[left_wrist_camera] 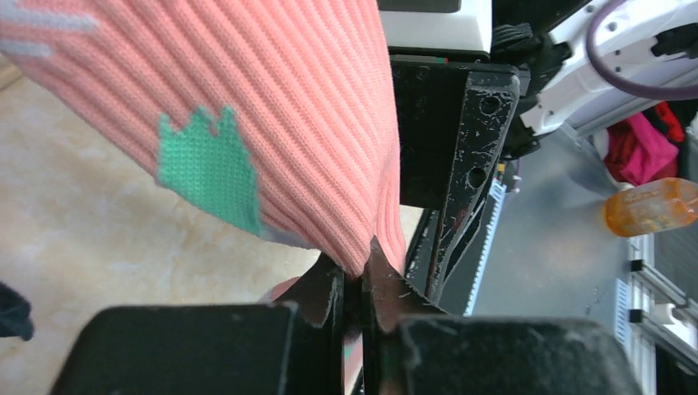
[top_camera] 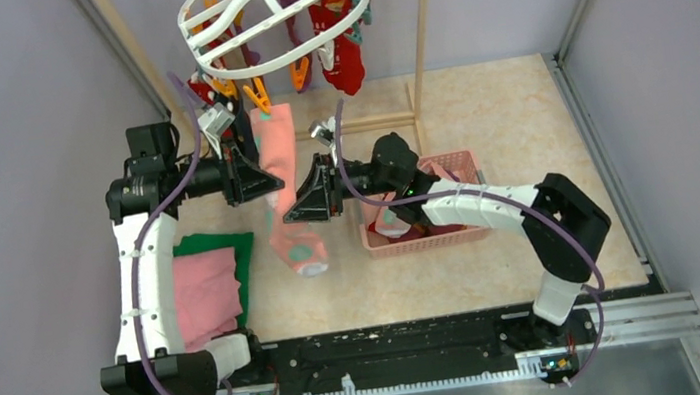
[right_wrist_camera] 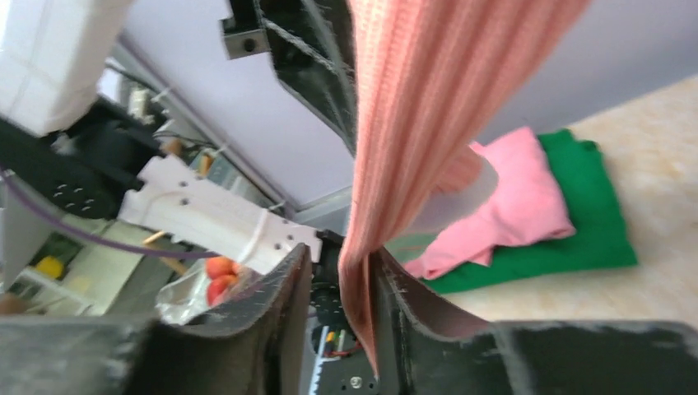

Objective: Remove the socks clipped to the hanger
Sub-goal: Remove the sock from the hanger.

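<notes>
Two wrist views, one top | left pincer (left_wrist_camera: 354, 278) nips sock (left_wrist_camera: 288, 107) | right pincer (right_wrist_camera: 342, 267) parted

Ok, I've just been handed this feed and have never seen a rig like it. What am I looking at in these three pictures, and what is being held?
Two robot arms are bolted at the near edge of a table. The wide picture looks down from above and behind: left arm on the left, right arm on the right. The other two come from a camera on each wrist, looking along that arm's pincer. A white hanger with socks clipped on hangs above. On the table sit a pink basket and folded cloths. Between the arms dangles a pink sock: the left pincer is pinched shut on it, while the right pincer has its fingers slightly apart around it.
</notes>
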`<act>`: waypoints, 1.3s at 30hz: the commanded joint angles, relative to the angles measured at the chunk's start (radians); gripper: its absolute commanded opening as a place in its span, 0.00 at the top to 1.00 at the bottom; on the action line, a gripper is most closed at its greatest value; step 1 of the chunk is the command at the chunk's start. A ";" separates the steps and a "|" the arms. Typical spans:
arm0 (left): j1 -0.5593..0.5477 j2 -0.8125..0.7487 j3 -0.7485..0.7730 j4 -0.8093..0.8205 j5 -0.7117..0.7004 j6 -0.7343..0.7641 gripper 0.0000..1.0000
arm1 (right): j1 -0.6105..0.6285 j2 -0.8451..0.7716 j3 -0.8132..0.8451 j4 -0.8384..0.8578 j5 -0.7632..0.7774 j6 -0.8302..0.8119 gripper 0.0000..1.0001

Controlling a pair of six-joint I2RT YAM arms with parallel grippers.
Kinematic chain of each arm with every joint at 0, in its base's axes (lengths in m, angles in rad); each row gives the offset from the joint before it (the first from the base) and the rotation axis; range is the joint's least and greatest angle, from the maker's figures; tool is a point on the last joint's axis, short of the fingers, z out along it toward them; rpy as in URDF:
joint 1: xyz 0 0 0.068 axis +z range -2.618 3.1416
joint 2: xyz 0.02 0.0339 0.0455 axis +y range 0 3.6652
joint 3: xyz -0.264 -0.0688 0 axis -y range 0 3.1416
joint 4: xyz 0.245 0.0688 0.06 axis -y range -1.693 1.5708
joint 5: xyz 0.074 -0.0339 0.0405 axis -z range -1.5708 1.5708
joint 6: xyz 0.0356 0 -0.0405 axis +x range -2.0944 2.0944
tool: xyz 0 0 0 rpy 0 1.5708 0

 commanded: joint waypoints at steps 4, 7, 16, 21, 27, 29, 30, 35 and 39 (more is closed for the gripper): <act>-0.001 -0.095 -0.059 0.179 -0.076 -0.076 1.00 | -0.001 -0.244 -0.024 -0.366 0.337 -0.388 0.45; -0.006 -0.107 -0.080 0.210 -0.087 -0.096 1.00 | -0.004 -0.314 -0.021 -0.395 0.443 -0.446 0.36; -0.037 -0.092 -0.142 0.277 -0.075 -0.129 1.00 | -0.005 -0.240 0.271 -0.516 0.525 -0.533 0.07; -0.043 -0.117 -0.149 0.285 -0.068 -0.132 1.00 | -0.007 -0.118 0.467 -0.582 0.601 -0.530 0.01; -0.042 -0.139 -0.154 0.288 -0.063 -0.142 1.00 | -0.011 0.031 0.711 -0.711 0.610 -0.543 0.03; -0.043 -0.139 -0.154 0.286 -0.065 -0.138 1.00 | -0.011 0.065 0.763 -0.748 0.629 -0.545 0.04; -0.044 -0.139 -0.155 0.285 -0.068 -0.137 1.00 | -0.010 0.075 0.775 -0.755 0.635 -0.547 0.05; -0.044 -0.132 -0.157 0.286 -0.067 -0.137 1.00 | -0.010 0.106 0.804 -0.752 0.676 -0.559 0.10; -0.046 -0.128 -0.157 0.288 -0.065 -0.139 1.00 | -0.011 0.122 0.802 -0.710 0.679 -0.559 0.20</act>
